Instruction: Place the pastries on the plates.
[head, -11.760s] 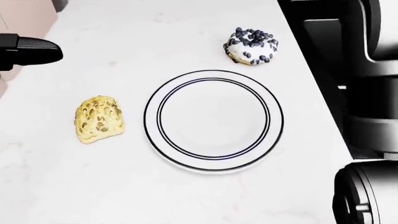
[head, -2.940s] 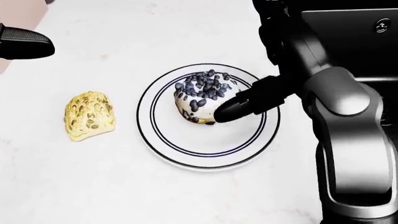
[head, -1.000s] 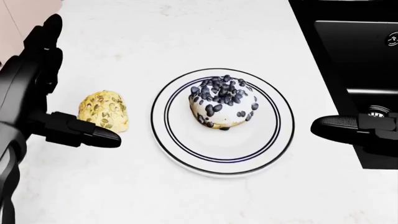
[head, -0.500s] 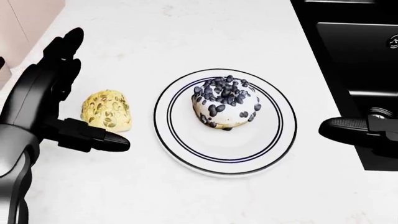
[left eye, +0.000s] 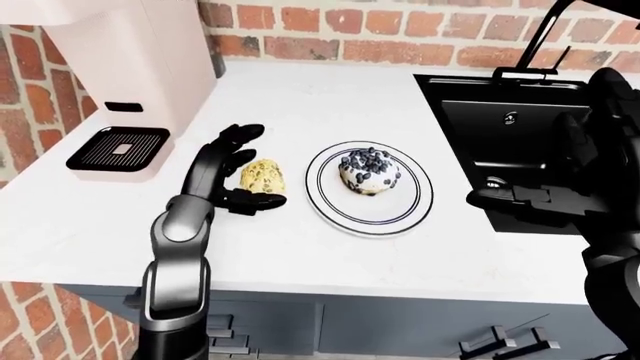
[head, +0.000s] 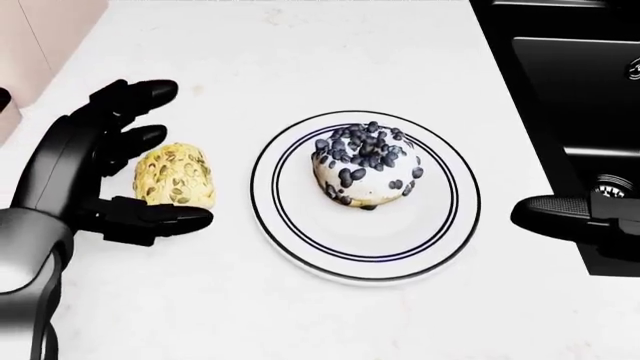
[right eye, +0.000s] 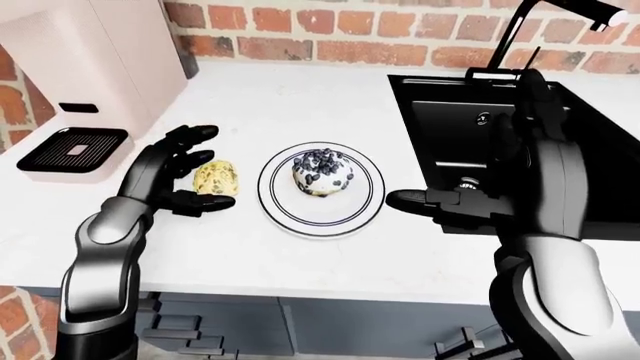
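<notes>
Left hand (head: 100, 176) spread open, fingers cupped round seeded pastry (head: 175, 176) on white counter (head: 300, 45), not gripping. Right hand (right eye: 440, 201) open over black sink (left eye: 510, 142). Frosted pastry (head: 365, 165) sits on striped plate (head: 365, 255). No readable writing.

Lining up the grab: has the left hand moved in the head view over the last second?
Yes. The left hand has moved rightward toward the white rimmed plate, its open fingers now about the yellow seeded pastry.

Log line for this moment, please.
left hand open around seeded pastry | chip doughnut on plate | right hand idle
</notes>
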